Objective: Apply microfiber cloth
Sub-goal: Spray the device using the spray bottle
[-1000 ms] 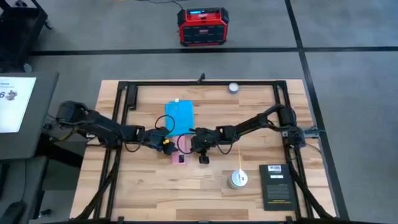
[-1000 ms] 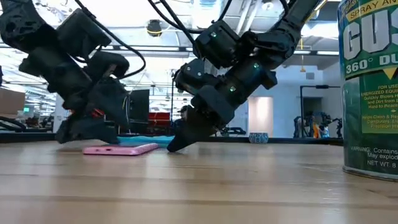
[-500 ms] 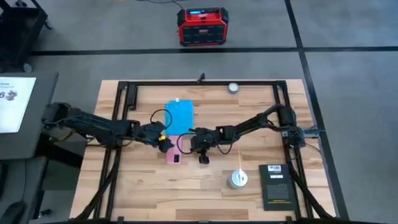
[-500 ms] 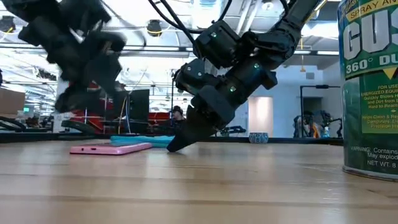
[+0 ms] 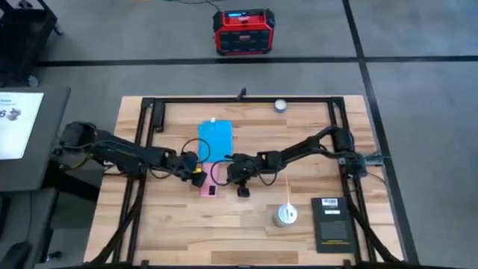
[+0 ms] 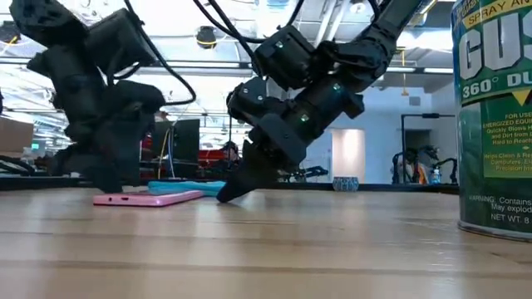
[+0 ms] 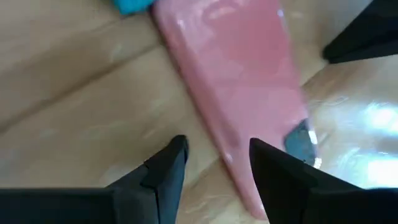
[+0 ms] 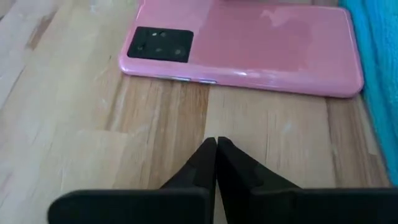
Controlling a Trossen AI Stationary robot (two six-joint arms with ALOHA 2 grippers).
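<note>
The right gripper (image 8: 216, 148) is seen with its dark fingers pressed together, holding nothing, tips lowered to the light wooden table (image 5: 246, 232) just beside the flat pink-backed phone (image 8: 242, 46), which lies camera side up. The left gripper (image 7: 214, 155) is seen with jaws spread a little, empty, over one edge of the phone, one finger seemingly on the pink back; contact cannot be confirmed. The bright blue rectangular microfiber cloth (image 5: 215, 140) is laid flat on the table just beyond the phone, its near edge touching or slightly under it.
</note>
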